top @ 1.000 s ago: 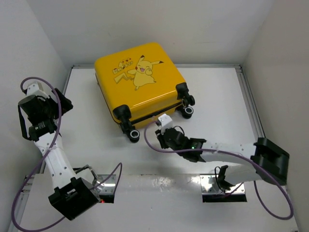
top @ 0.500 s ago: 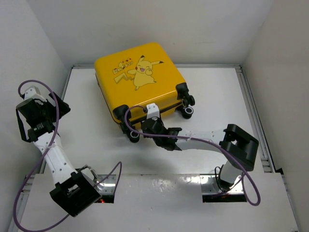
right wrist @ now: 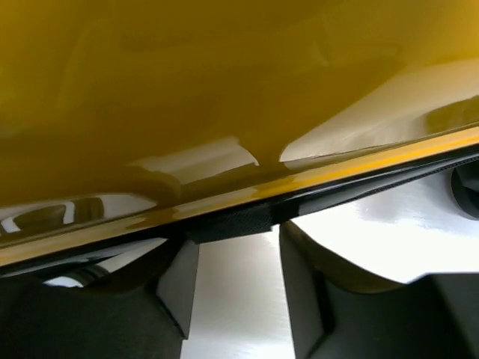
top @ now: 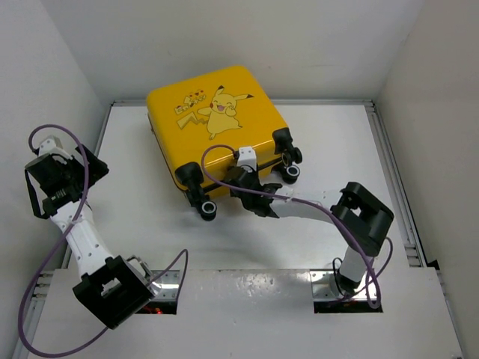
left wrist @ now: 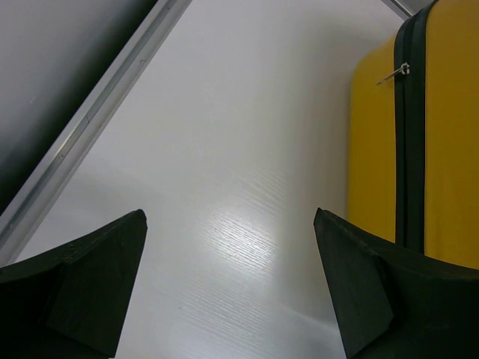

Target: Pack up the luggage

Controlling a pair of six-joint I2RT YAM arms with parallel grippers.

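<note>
The luggage point(top: 194, 138) lies flat and closed on the bench point(top: 337, 149), towards the far left, its Pikachu drawing point(top: 222, 111) facing up and its black wheels point(top: 208, 209) on the near edge. The zip seam runs shut round the side.

The right arm reaches from its base across to that wheeled edge, and the right pincer point(top: 241, 178) sits against it between the two wheel pairs. In the right wrist view the yellow shell point(right wrist: 224, 75) fills the upper frame, the black seam point(right wrist: 232, 221) crosses it, and the pincer point(right wrist: 233, 262) has its fingers point(right wrist: 179, 277) a little apart with only white bench point(right wrist: 374, 232) showing in the gap – nothing is gripped. The fingertips come right up to the seam; whether they touch it I cannot tell. A wheel point(right wrist: 468, 187) shows at the right border.

The left arm stands raised at the left side, well apart from the case, with the left pincer point(top: 93, 163) pointing towards it. From its wrist camera the pincer point(left wrist: 228, 247) is spread wide – bare bench point(left wrist: 224, 112) between the two dark fingers point(left wrist: 97, 262). Beyond the right finger is the side of the luggage point(left wrist: 449, 149), with the black zip seam point(left wrist: 410, 134) running along it and a small metal zip pull point(left wrist: 394, 72) lying on the yellow just beside the seam
</note>
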